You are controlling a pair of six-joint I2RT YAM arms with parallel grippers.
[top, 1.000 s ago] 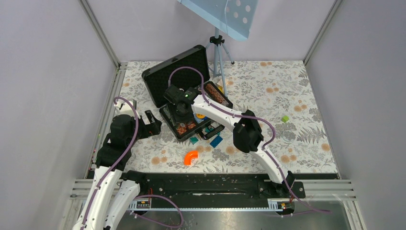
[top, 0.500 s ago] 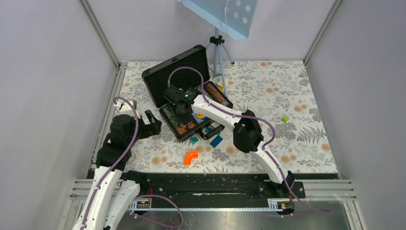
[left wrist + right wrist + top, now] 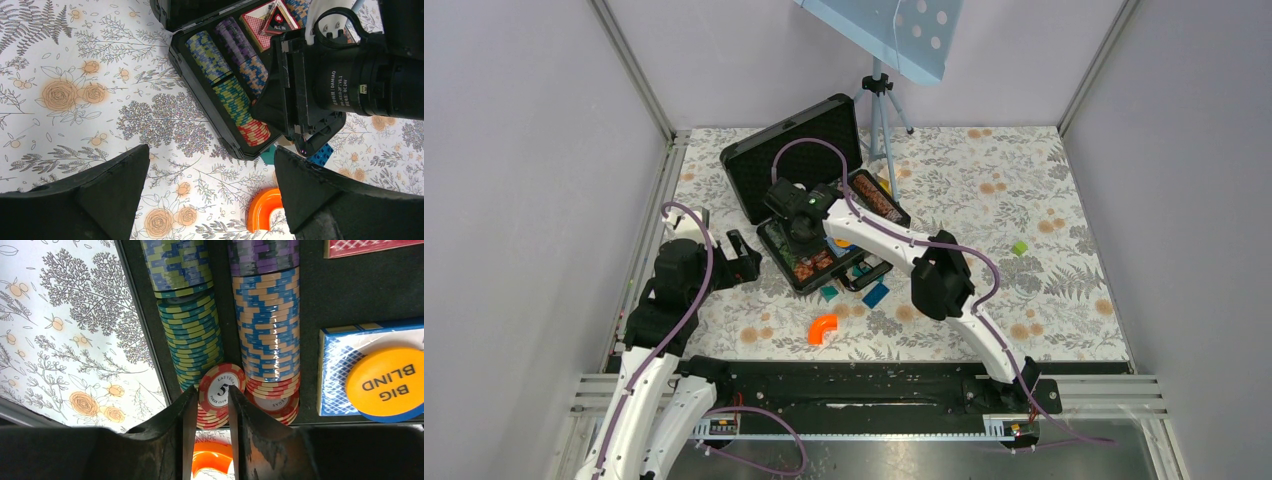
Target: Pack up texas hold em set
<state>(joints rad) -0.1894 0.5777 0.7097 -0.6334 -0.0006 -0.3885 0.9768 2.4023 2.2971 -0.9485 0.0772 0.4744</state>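
The black briefcase (image 3: pixel 796 150) lies open and skewed on the floral tabletop (image 3: pixel 1024 180), its long axis running near-left to far-right and its lid on the far-left side. The right claw (image 3: pixel 212 391), fingers nearly together, flanks a red chip (image 3: pixel 222 384) at a row's end; whether it grips the chip is unclear. The left claw (image 3: pixel 211 152) gapes wide beside the briefcase.

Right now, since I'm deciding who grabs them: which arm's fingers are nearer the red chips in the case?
Right. The right fingers straddle the red chips at the case's end; the left fingers hang open over the tablecloth, outside the case.
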